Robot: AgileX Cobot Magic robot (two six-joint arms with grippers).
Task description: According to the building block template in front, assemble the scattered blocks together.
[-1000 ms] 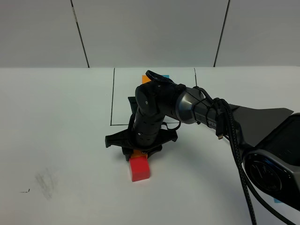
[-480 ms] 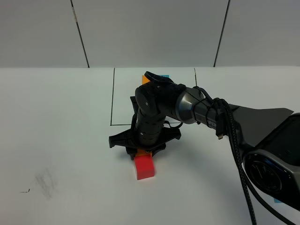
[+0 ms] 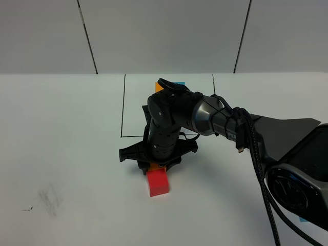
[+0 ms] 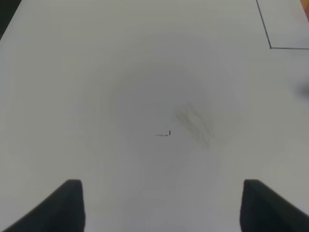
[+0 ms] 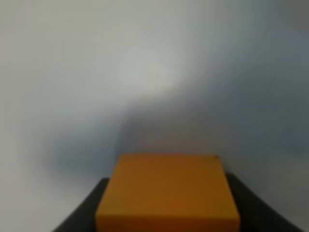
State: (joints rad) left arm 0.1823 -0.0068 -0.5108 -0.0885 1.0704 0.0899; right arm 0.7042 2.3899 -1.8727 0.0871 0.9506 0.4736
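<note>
My right gripper (image 3: 154, 167) reaches across the middle and points down at the table, shut on the orange cube (image 3: 151, 167). The right wrist view shows that orange cube (image 5: 167, 193) filling the space between the dark fingers (image 5: 94, 205). The red cube (image 3: 158, 183) sits on the table right in front of it, touching or nearly so. Behind the arm lies the template: its black-lined frame (image 3: 123, 110) holds an orange cube (image 3: 159, 85) and a blue one (image 3: 179, 83), mostly hidden. My left gripper (image 4: 161, 203) hangs open over bare table.
The right arm and its cable (image 3: 256, 154) stretch across the right half of the table. A grey smudge (image 3: 49, 199) marks the left front; the left wrist view also shows this smudge (image 4: 195, 123). A sky-blue sliver (image 3: 303, 219) peeks out beside the arm's base.
My right gripper shifted slightly right with the orange cube, and the red cube moved a little right with it. Over the last half second nothing has moved.
</note>
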